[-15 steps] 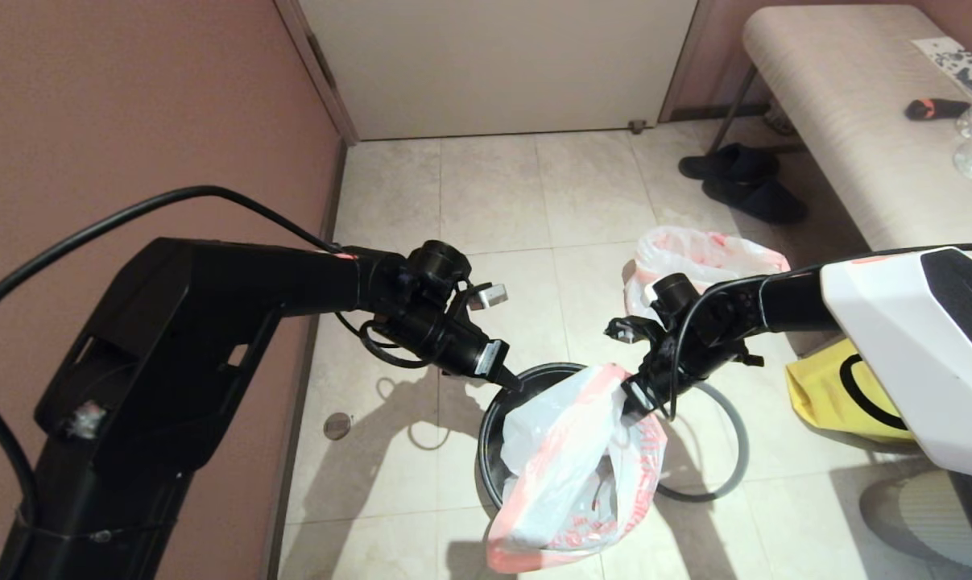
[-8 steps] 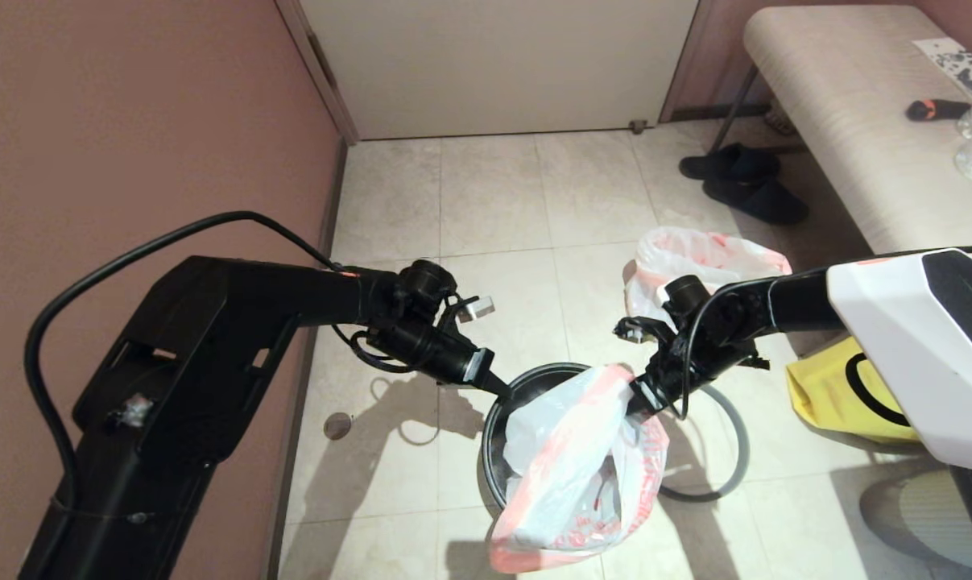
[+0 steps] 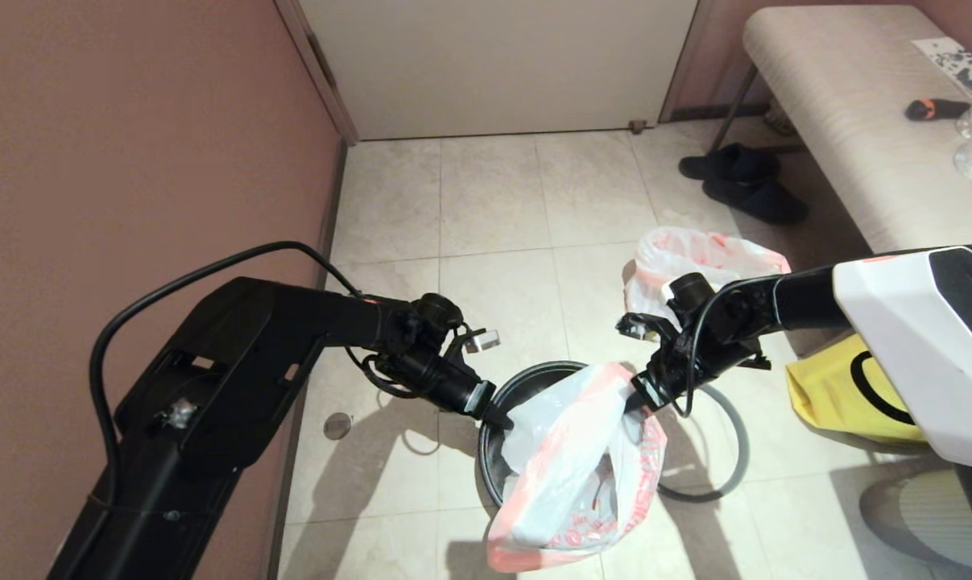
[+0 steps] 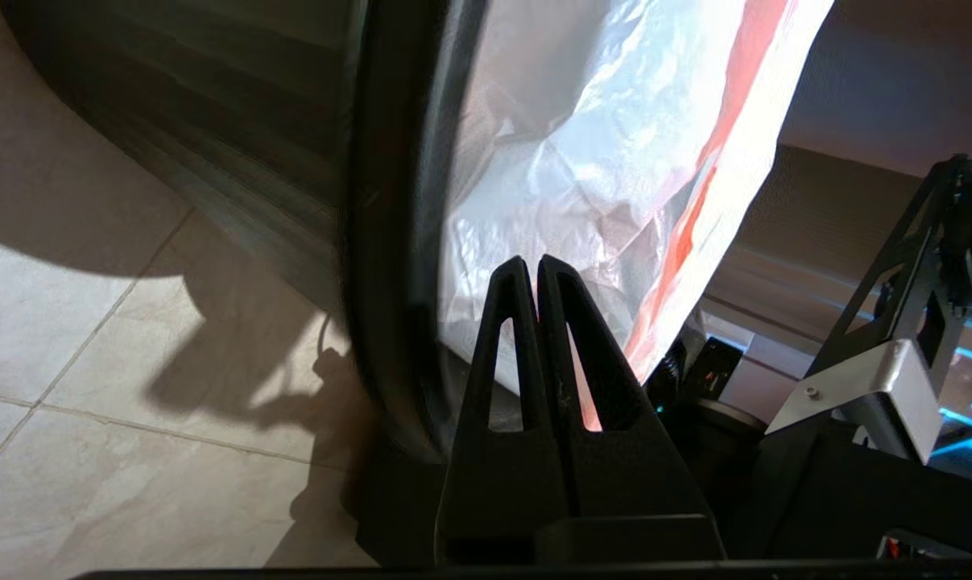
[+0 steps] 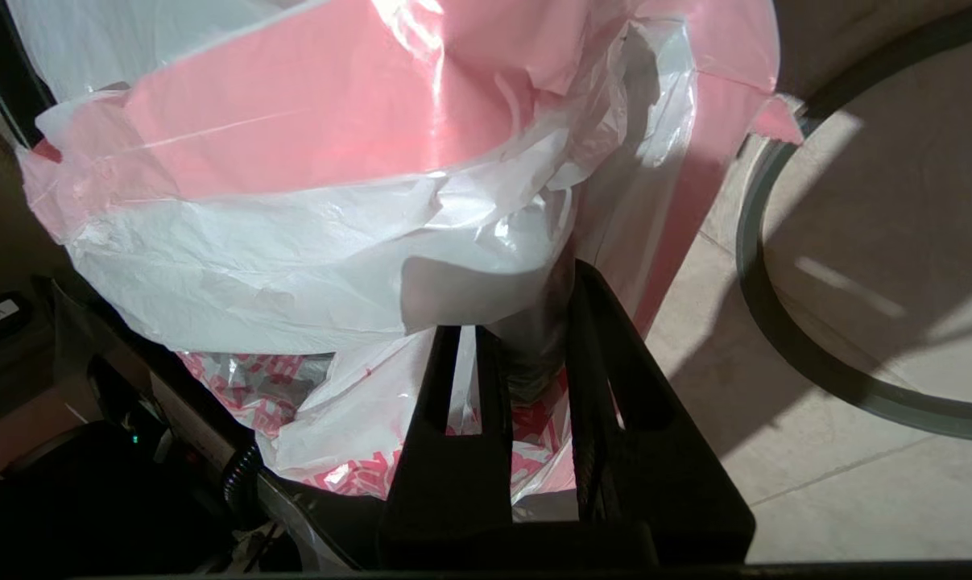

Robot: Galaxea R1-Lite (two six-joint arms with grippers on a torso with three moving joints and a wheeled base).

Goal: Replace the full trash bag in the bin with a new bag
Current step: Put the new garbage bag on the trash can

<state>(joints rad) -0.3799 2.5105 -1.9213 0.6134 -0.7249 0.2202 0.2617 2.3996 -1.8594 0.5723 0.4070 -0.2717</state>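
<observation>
The limp new bag (image 3: 570, 475) hangs over the near side of the black bin (image 3: 490, 455), with its pink rim band up. My right gripper (image 3: 634, 400) is shut on a bunched part of that rim (image 5: 526, 298) above the bin's right side. My left gripper (image 3: 498, 417) is shut at the bin's left rim (image 4: 389, 201). Its tips (image 4: 536, 262) touch the new bag (image 4: 582, 161), and nothing shows between them. The full trash bag (image 3: 719, 254) sits on the floor behind my right arm. The grey ring rim (image 3: 735, 459) lies on the floor right of the bin.
A big yellow bag (image 3: 832, 395) lies at the right, under my right arm. Dark shoes (image 3: 743, 181) sit under a padded bench (image 3: 856, 121) at the back right. A wall (image 3: 131, 161) runs close along the left. A floor drain (image 3: 337, 425) is left of the bin.
My left arm has come down and toward me, bringing its shut gripper from above the bin's far-left rim to the bag's left edge. The right gripper and bag have barely moved.
</observation>
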